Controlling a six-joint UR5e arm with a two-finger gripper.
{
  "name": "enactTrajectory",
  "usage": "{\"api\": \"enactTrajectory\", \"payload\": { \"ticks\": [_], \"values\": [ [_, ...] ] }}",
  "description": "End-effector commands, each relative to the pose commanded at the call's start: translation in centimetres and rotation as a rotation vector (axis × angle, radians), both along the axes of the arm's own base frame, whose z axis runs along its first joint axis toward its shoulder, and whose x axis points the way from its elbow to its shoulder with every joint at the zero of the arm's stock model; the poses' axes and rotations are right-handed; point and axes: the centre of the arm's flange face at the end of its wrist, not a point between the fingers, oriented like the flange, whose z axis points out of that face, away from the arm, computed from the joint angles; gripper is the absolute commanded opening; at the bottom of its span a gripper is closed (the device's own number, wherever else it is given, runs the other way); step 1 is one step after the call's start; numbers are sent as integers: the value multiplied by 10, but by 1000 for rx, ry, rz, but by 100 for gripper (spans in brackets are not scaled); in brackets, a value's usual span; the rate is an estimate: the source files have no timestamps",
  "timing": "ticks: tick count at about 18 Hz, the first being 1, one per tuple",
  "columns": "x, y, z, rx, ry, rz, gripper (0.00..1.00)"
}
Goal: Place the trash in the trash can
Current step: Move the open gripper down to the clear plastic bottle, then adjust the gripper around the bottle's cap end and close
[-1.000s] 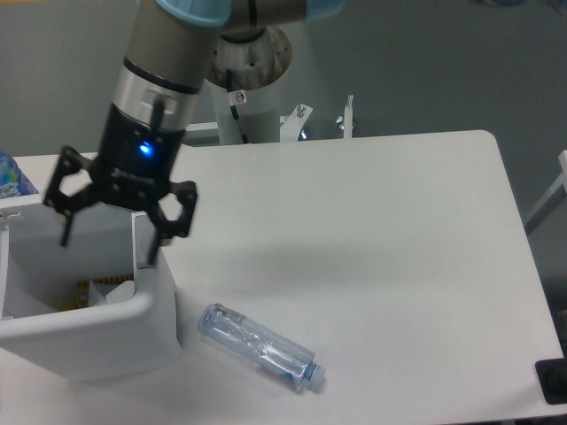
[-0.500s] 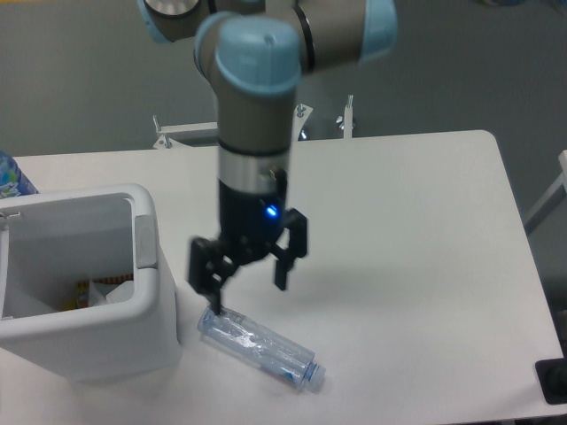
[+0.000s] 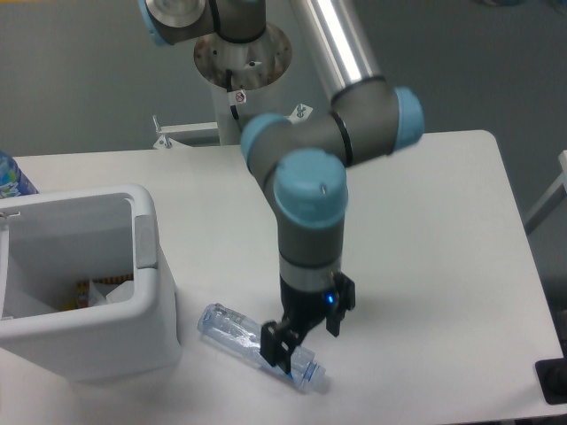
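Gripper (image 3: 303, 335) moved right from the trash can (image 3: 151, 310) and dropped lower, jaws spread above the clear bottle (image 3: 239, 335) lying near-centre on the table (image 3: 425, 230), white carton (image 3: 111, 292) inside the can at left

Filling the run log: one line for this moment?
gripper: open, above water bottle | bottle: lying on table | trash can: carton inside

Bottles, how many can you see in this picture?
2: a clear bottle lying on the table under the gripper, and a blue-patterned bottle at the left edge, mostly cut off. Others may be hidden in the bin.
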Motion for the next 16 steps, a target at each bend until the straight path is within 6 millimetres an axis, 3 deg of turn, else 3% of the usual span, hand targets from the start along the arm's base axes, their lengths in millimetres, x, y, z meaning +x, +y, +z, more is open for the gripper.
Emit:
{"api": "enactTrajectory", "payload": {
  "ticks": [3, 7, 16],
  "values": [
    [-8, 6, -10, 2, 20, 19, 100],
    [-20, 1, -49, -101, 61, 94, 100],
    [-33, 10, -64, -94, 82, 158, 100]
  ]
}}
